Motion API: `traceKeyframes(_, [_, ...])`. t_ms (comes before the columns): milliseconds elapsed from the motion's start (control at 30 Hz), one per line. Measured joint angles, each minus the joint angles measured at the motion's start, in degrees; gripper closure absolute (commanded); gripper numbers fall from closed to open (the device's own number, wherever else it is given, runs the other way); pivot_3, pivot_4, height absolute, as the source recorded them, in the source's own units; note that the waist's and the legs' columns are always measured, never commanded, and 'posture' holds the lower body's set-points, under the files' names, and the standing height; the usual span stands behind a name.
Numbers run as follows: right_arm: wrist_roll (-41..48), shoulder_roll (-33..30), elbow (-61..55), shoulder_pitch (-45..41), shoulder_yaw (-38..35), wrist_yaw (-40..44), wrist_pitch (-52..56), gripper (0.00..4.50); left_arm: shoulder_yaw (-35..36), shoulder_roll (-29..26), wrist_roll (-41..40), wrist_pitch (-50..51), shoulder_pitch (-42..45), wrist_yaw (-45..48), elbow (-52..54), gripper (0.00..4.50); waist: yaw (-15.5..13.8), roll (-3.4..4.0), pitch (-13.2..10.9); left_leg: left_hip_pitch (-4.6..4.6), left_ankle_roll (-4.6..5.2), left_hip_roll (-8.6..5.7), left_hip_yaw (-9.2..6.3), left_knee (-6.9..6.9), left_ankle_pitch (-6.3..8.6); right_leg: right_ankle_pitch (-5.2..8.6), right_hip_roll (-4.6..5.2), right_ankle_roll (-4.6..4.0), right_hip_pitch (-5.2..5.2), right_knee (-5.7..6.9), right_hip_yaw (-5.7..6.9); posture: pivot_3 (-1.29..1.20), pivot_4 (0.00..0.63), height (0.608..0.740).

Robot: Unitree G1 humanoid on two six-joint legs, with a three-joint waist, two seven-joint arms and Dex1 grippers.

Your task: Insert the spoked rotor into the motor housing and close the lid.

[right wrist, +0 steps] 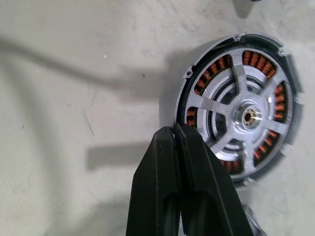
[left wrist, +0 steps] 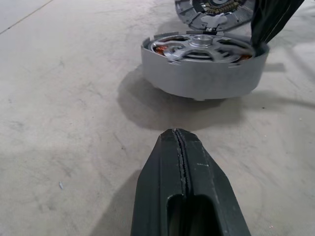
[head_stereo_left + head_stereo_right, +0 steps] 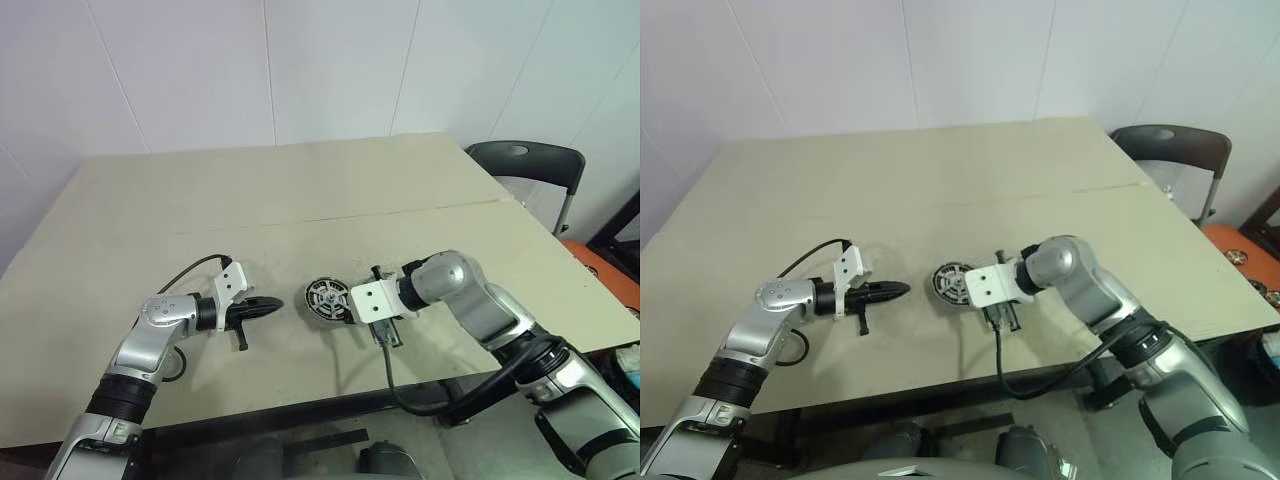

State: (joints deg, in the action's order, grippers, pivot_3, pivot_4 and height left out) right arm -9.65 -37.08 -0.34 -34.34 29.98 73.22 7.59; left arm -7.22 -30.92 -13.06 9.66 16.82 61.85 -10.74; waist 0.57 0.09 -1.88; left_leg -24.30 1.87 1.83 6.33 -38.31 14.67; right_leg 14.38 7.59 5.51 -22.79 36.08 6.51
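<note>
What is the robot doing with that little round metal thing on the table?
It is putting a small motor together. The silver spoked rotor already sits inside the round grey motor housing with its copper-coloured windings. The round grey lid lies just to the right of the housing, not on it yet. The right gripper hangs over the housing's edge with its jaws shut on nothing. The left gripper, also shut, waits beside it on the beige table.

No readable text, label, brand, number or sign anywhere: none on motor housing (image 1: 238,105), none on spoked rotor (image 1: 246,115) seated inside it, none on lid (image 2: 214,10), none on table (image 3: 300,190).
</note>
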Motion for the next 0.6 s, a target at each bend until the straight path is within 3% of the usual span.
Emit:
traceKeyframes(200, [1.41, 0.68, -1.49, 0.50, -0.11, -0.51, 1.49, 2.49, 0.01, -0.07, 0.02, -0.09, 0.88, 0.03, -0.37, 4.50, 0.08, 0.00, 0.00, 0.00, -0.01, 0.00, -0.01, 0.00, 0.00, 0.00, 0.00, 0.00, -0.01, 0.01, 0.00, 0.00, 0.000, 0.740])
traceKeyframes(467, [7.75, 7.49, 2.35, -4.82, -8.50, -7.25, 2.07, 2.49, -0.04, -0.11, 0.02, -0.11, 1.15, 0.17, -0.44, 4.50, 0.19, 0.01, -0.01, 0.00, -0.01, 0.01, 0.00, 0.00, -0.01, -0.03, -0.02, 0.04, -0.02, 0.04, 0.00, 0.00, 0.000, 0.740])
traceKeyframes(600, [7.89, 5.64, 8.10, -10.84, -13.82, -11.41, 0.06, 3.41, -0.07, -0.04, 0.00, -0.12, 1.33, 0.24, -0.48, 4.50, -0.15, -0.02, 0.00, -0.02, -0.02, -0.02, 0.00, 0.00, 0.02, -0.02, 0.00, 0.02, 0.01, -0.04, 0.00, 0.00, 0.000, 0.740])
